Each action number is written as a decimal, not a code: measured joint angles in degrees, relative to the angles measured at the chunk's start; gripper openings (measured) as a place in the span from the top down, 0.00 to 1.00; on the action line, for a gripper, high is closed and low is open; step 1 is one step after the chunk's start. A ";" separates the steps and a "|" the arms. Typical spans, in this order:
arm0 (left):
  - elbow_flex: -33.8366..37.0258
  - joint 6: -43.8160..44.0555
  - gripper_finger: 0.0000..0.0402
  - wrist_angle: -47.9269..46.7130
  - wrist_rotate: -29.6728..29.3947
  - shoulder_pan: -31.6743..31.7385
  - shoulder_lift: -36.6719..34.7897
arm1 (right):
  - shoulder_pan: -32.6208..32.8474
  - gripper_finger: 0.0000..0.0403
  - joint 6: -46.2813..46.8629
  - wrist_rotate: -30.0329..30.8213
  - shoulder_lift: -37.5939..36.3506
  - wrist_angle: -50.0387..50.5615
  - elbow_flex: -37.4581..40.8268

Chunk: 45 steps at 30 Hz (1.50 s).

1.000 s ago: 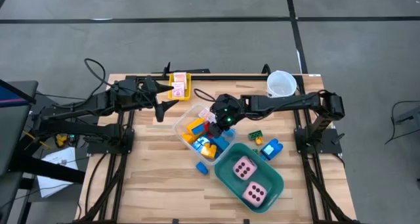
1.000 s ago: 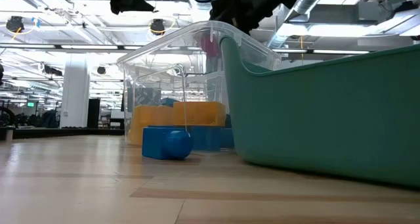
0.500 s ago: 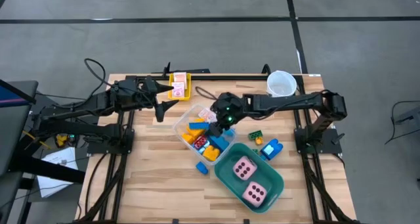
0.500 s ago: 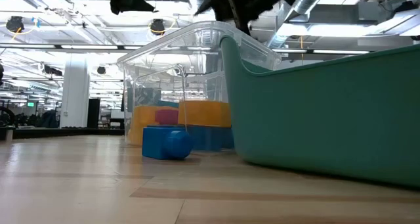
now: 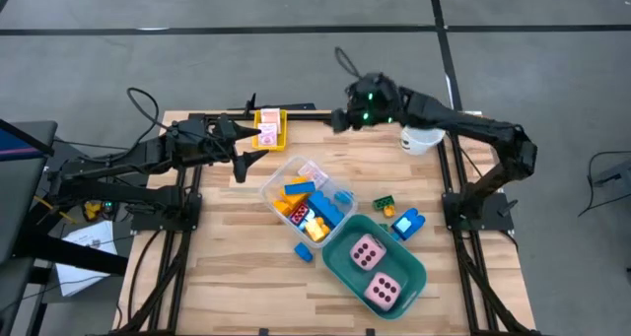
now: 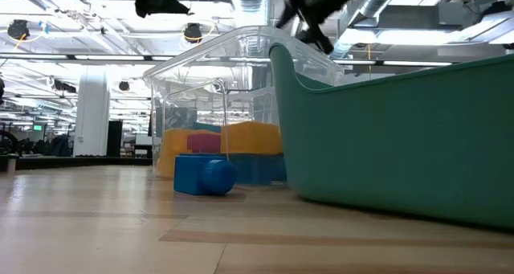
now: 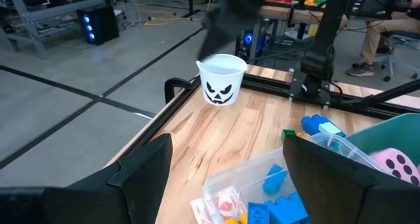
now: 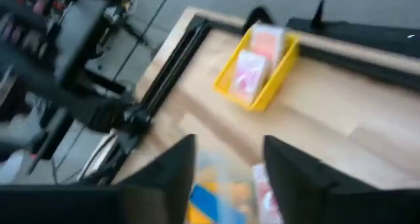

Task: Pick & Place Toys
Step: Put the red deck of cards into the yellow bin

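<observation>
A clear box [image 5: 307, 200] at the table's middle holds several bricks in blue, yellow, orange and red. Two pink dice [image 5: 375, 272] lie in the teal tub [image 5: 409, 275]. Pink-white cards [image 5: 267, 130] lie in a yellow tray [image 5: 280, 131] at the far edge. Loose bricks rest on the table: a blue one [image 5: 405, 223], a green one [image 5: 385, 204] and a small blue one [image 5: 303, 250]. My right gripper [image 5: 340, 120] hangs open and empty above the far edge, right of the tray. My left gripper [image 5: 244, 151] waits open, left of the box.
A white cup [image 5: 422, 129] with a dark face stands at the far right corner. Black rails run along the far edge and both sides. Bare wood lies at the near left [image 5: 232, 277].
My right gripper has let go of a red brick over the clear box, and the brick has dropped among the others there. The gripper has then risen and swung away from the box toward the table's far edge.
</observation>
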State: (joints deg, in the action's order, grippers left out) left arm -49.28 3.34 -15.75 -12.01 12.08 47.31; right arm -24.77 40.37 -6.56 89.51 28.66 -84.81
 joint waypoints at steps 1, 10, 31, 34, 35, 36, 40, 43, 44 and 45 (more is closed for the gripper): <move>0.00 0.06 0.28 0.02 -0.10 0.00 0.00 | -1.80 0.64 -0.17 -1.16 0.77 -0.51 -0.18; 0.00 1.95 0.28 0.02 -3.10 0.00 0.00 | -9.60 0.97 -1.05 -17.86 9.76 0.09 -0.17; 0.00 5.15 0.28 0.08 -3.17 0.00 0.00 | -1.96 1.00 -3.79 -27.54 28.71 1.00 -0.10; 0.00 5.14 0.28 0.08 -3.17 0.00 0.00 | -1.77 1.00 -4.44 -28.26 29.95 1.10 -0.03; 0.00 5.13 0.28 0.11 -3.17 0.00 0.00 | -1.82 1.00 -4.64 -28.63 30.02 1.17 -0.03; 0.00 5.14 0.28 0.10 -3.17 0.00 0.00 | -1.82 1.00 -4.87 -28.91 30.02 1.36 -0.03; 0.00 5.13 0.28 0.08 -3.17 -0.02 0.00 | -1.84 1.00 -5.01 -28.99 30.98 1.74 0.09; 0.00 5.13 0.28 0.08 -3.17 -0.02 0.00 | -1.79 1.00 -5.01 -28.99 30.86 1.16 -0.07; 0.00 5.13 0.28 0.10 -3.18 0.00 0.00 | -1.79 1.00 -5.01 -28.97 30.81 1.23 -0.08; 0.00 5.13 0.28 0.11 -3.17 -0.01 0.00 | -1.79 1.00 -5.00 -28.67 30.81 1.38 -0.08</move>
State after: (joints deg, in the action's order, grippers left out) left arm -49.28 8.47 -15.64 -15.18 12.07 47.31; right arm -26.57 35.37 -35.23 120.31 30.05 -84.88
